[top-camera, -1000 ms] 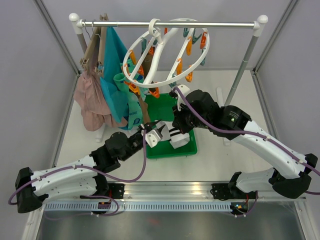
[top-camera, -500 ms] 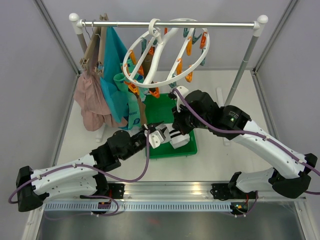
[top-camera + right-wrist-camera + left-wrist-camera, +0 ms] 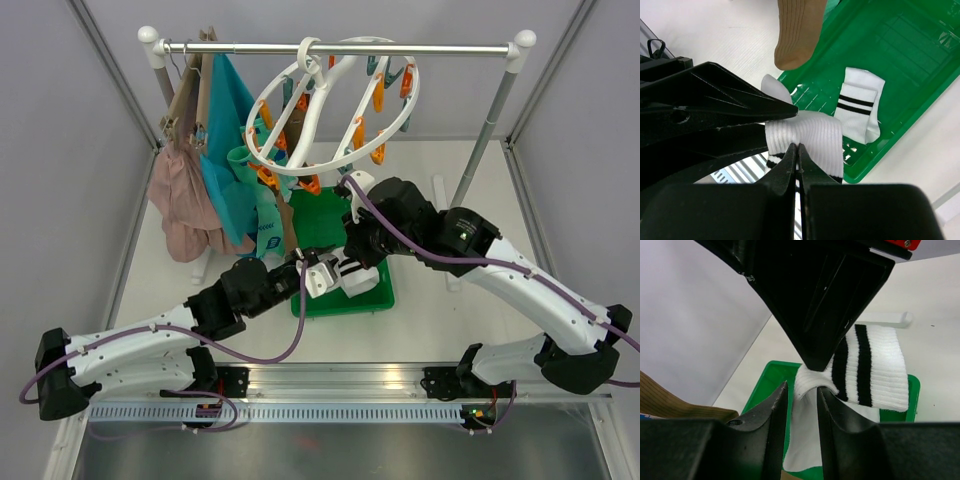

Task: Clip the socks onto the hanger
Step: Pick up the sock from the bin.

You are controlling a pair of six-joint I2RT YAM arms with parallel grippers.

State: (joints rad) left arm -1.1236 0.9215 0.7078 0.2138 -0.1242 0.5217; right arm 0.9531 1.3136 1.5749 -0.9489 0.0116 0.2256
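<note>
Right hand (image 3: 798, 146) is clamped tight on the striped sock (image 3: 807, 132), pinching the ribbed middle, with the sock held up over the green tray (image 3: 920, 65). Left hand (image 3: 801, 389) has its jaws a little apart, tips right at a folded edge of that sock. Can't tell if it's actually nipping fabric. Second sock (image 3: 860, 102) lies flat in the tray. Brown sock (image 3: 795, 35) hangs above, looks already pegged. Hanger (image 3: 330, 110) is up on the rail, above and behind the tray.

Sock looks light, soft and floppy. It'll sag and bunch, with no stiffness to push with. You want the left hand on the cuff edge near the black stripes, so a flat bit of rim sticks out for a peg (image 3: 378, 150). Thick rib should grip fine, not slippery.
</note>
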